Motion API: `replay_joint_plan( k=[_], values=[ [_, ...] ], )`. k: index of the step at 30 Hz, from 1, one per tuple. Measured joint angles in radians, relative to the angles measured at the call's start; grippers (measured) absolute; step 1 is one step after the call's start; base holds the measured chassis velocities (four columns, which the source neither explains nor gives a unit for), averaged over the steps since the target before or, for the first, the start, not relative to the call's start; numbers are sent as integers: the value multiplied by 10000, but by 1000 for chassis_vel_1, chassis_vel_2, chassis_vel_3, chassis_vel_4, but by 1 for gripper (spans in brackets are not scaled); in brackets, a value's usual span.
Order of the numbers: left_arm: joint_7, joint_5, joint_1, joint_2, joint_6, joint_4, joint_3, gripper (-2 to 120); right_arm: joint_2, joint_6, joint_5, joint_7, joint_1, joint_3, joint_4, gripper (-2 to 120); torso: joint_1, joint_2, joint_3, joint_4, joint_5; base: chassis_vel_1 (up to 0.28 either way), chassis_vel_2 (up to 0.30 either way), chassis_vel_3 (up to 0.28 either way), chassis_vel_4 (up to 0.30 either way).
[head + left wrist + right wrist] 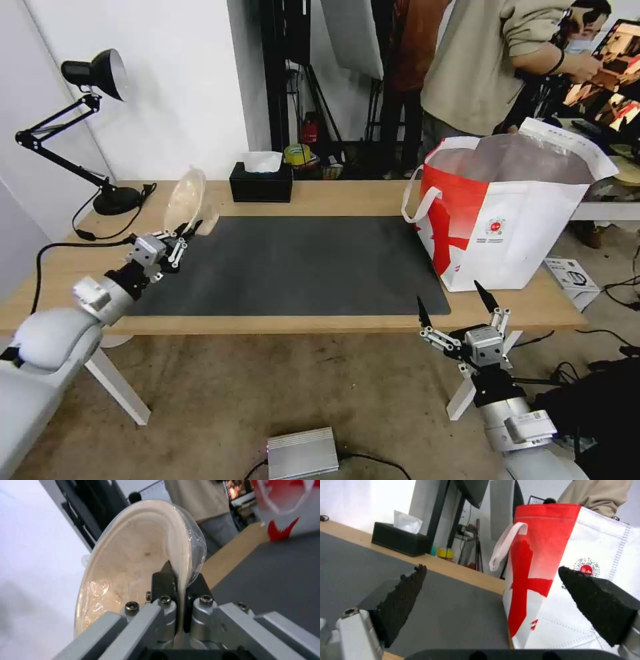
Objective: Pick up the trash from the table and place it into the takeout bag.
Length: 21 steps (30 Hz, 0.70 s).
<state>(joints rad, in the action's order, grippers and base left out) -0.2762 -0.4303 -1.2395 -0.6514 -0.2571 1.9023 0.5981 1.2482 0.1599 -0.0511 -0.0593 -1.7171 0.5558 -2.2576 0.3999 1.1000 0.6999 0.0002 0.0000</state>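
left tool (189, 235) clamped on tilted bowl (184, 199) rim above table (333, 197); right tool (459, 305) spread apart, low near takeout bag (533, 240).

A black tissue box (261, 183) sits well beyond both pincers, a white tissue sticking up. Out past the left pincer stands a black desk lamp (93, 73). On the floor between the pincers lies a silver box (303, 453) with a cable.

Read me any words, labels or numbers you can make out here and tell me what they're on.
No text can be read.
Takeout bag: small round red logo with a line beneath, too small to read.
White box on the floor: dark print, too blurred to read.
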Motion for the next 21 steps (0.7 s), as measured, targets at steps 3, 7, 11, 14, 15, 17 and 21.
replay_joint_plan(
  k=[3, 7, 11, 14, 15, 17, 21],
  values=[
    [253, -104, -372, 189, 51, 442, 215, 0, 0, 0, 0, -1, 0, 1, 0, 100, 0, 0, 0, -1, -1, 0, 0, 0, 0],
    [558, -413, -996, 685, 149, 1126, 615, 0, 0, 0, 0, 0, 0, 0, 0, 100, 0, 0, 0, -1, -1, 0, 0, 0, 0],
    [724, -1225, -1315, 1403, -6, 1595, 1011, 0, 0, 0, 0, 0, 0, 0, 0, 100, 0, 0, 0, -1, 0, 0, 0, 0, 0],
    [930, -1453, -1197, 1780, -44, 1708, 1016, 0, 0, 0, 0, 0, 0, 0, 0, 100, 0, 0, 0, -2, 0, 0, 0, 0, 0],
    [996, -1534, -1149, 1921, -50, 1751, 1006, 0, 0, 0, 0, 0, 0, 0, -1, 100, 0, 0, 0, -3, 1, 0, 0, 0, 0],
    [1054, -1612, -1122, 2043, -51, 1768, 999, 0, 0, 0, 0, 0, 0, 0, 0, 100, 0, 0, 1, -3, 1, 0, 0, 0, 0],
    [1149, -1788, -767, 2439, -79, 1662, 936, 0, 0, 0, 0, 0, 0, 0, 0, 100, 0, -1, 0, -1, -2, 0, 0, 0, 0]
  ],
)
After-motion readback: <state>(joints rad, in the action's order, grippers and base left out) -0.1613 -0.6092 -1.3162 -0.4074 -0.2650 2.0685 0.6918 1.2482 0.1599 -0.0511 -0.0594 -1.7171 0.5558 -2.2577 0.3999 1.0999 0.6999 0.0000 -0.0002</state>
